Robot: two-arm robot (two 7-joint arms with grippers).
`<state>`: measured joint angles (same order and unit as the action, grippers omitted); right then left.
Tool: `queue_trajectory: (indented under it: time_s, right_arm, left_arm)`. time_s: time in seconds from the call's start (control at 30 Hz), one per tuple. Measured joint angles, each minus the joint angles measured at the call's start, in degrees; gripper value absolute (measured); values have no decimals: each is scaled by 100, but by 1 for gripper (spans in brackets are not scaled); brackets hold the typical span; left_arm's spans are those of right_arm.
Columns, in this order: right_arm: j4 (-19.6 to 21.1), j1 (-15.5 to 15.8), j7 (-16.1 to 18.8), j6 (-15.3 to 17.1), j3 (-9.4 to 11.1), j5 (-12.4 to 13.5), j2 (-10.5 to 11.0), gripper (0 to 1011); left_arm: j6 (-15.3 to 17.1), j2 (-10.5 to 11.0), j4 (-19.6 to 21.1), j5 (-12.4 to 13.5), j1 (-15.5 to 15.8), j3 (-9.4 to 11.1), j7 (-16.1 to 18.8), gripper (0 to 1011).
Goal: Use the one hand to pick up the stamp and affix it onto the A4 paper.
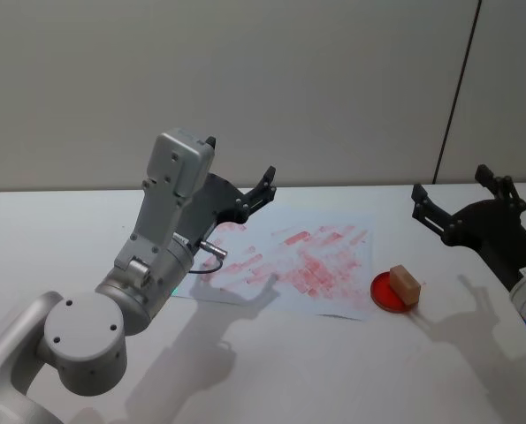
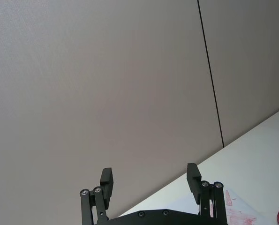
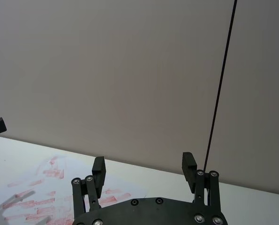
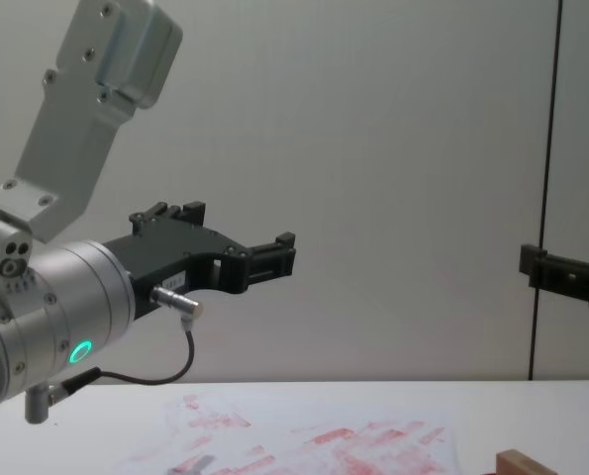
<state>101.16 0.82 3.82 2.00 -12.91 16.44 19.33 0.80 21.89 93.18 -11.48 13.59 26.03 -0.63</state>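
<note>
The stamp (image 1: 404, 283), a small tan wooden block, rests on a round red ink pad (image 1: 383, 298) at the right of the white table; its top corner pokes into the chest view (image 4: 527, 463). The A4 paper (image 1: 307, 261), covered in smudgy red prints, lies flat in the middle of the table (image 4: 324, 440) (image 3: 31, 197). My right gripper (image 1: 451, 184) (image 3: 144, 161) (image 4: 534, 260) hangs open and empty in the air, above and to the right of the stamp. My left gripper (image 1: 240, 161) (image 2: 149, 172) (image 4: 274, 252), with a dangling black cable, hovers open over the paper's left part.
A bare white table (image 1: 68, 230) spreads around the paper. A grey wall panel with a dark vertical seam (image 1: 457, 88) stands behind it. The bulky left arm (image 1: 148, 265) covers the near left of the table.
</note>
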Motion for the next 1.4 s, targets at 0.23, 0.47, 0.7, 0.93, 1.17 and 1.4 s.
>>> queue_trajectory:
  time_s: [0.23, 0.47, 0.7, 0.93, 1.17, 1.4]
  right_arm:
    - [5, 2, -1, -4, 0, 3, 1, 1001]
    - [7, 2, -1, -5, -2, 3, 0, 1001]
    - [7, 2, 0, -5, -4, 3, 0, 1001]
    - [7, 2, 1, -6, -4, 3, 0, 1001]
    - [36, 40, 17, 71, 33, 92, 40, 1001]
    - [149, 124, 57, 383, 112, 336, 148, 1001]
  left_arm:
    - [0, 0, 0, 0, 0, 0, 0, 1001]
    - [0, 0, 0, 0, 0, 0, 0, 1002]
    - [0, 0, 0, 0, 0, 0, 0, 1001]
    - [0, 0, 0, 0, 0, 0, 0, 1002]
    - [0, 0, 0, 0, 0, 0, 0, 1002]
    - [0, 0, 0, 0, 0, 0, 0, 1001]
